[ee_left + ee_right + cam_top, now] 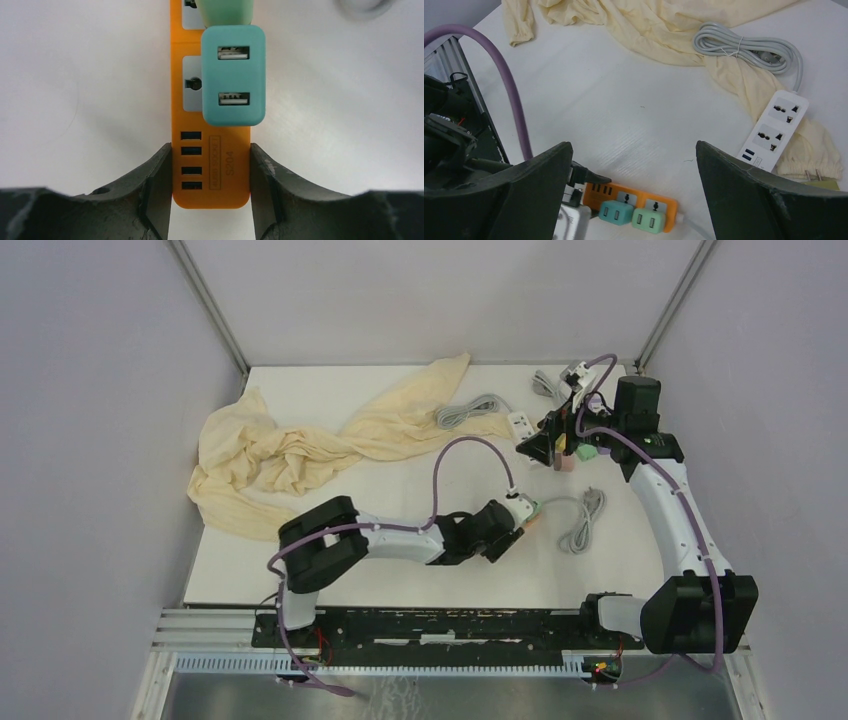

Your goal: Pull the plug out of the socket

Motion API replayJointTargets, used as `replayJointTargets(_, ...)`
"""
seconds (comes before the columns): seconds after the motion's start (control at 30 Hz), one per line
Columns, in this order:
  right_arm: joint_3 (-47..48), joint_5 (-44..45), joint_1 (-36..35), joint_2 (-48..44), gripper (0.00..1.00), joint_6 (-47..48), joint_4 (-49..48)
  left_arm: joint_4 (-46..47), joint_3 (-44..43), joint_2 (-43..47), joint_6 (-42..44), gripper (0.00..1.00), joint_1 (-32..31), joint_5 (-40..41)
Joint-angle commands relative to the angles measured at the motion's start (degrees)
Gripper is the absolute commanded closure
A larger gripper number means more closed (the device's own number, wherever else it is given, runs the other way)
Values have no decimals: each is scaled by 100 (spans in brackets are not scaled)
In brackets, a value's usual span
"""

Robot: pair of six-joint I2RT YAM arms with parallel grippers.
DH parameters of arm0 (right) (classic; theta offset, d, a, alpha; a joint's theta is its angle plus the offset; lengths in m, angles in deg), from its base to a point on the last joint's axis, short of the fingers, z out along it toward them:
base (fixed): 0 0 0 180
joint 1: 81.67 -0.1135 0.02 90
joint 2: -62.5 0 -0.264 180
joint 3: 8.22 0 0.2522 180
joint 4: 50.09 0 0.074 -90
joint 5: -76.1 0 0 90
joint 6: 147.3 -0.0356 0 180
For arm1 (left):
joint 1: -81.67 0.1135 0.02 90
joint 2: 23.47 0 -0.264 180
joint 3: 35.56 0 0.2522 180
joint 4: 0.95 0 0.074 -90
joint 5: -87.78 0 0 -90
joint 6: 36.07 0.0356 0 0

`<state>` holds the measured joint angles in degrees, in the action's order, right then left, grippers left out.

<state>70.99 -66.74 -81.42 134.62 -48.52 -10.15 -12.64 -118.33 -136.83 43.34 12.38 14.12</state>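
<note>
Looking through the left wrist camera, I find the left gripper (210,165) closed narrow on the orange socket strip (237,142). Its two dark fingers (145,185) press against the strip's long sides at the end that carries the four small ports. I record this as a grip on the strip, not on a plug.

The teal plug (233,75), a block with two USB openings on its face, is seated in the strip just beyond the fingers and apart from them. The green plug (225,11) sits in the next socket, touching or nearly touching the teal one; only its lower edge shows in this view. Both are fully seated as far as I can tell.

From overhead, the strip lies on the white table (400,490) right of centre, with a looped grey cord (583,522) just beside it.

The right gripper (634,150) stands wide open and holds nothing. It hangs above the table, and its camera looks down on the orange strip. Further back, a white power strip (774,130) rests partly on the yellow cloth (654,25), with a bundled grey cable (744,47) on the cloth near it.
</note>
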Motion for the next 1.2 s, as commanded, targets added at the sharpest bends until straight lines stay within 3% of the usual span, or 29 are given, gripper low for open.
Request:
replayJointTargets(0.0, 72, -331, -15, -11, 0, 45, -211, 536, 1228, 1200, 1041, 96, -14, -294)
replayJointTargets(0.17, -93, -863, -22, 44, 0, 475, -236, 903, 2828, 2436, 1598, 95, 13, -829)
replayJointTargets(0.23, -206, -1119, -46, 36, 0, 752, -224, 1112, 3387, 2832, 1638, 89, 13, -913)
replayJointTargets(0.37, -463, -1569, -219, -122, 0, 2072, 246, 1604, 4355, 3562, 1498, 70, 21, -823)
replayJointTargets(0.47, -491, -1810, -419, -105, 0, 3731, 1371, 1916, 4796, 4046, 1297, 49, 24, -663)
replayJointTargets(0.6, -184, -1474, -870, 301, 0, 6291, 3237, 2247, 5214, 4699, 1044, 22, 27, -514)
replayJointTargets(0.77, -211, -815, -1569, 865, 2, 7894, 4231, 2635, 5709, 5726, 734, 4, 24, -424)
replayJointTargets(0.87, -339, -617, -1938, 1030, 4, 8151, 4215, 3040, 6070, 6308, 554, 1, 22, -452)
replayJointTargets(0.97, -347, -374, -2284, 1197, 10, 7739, 3841, 3583, 6399, 6685, 521, 1, 26, -522)
replayJointTargets(1.17, -408, 228, -2929, 1480, 21, 6971, 3048, 3942, 6497, 6542, 790, 1, 27, -632)
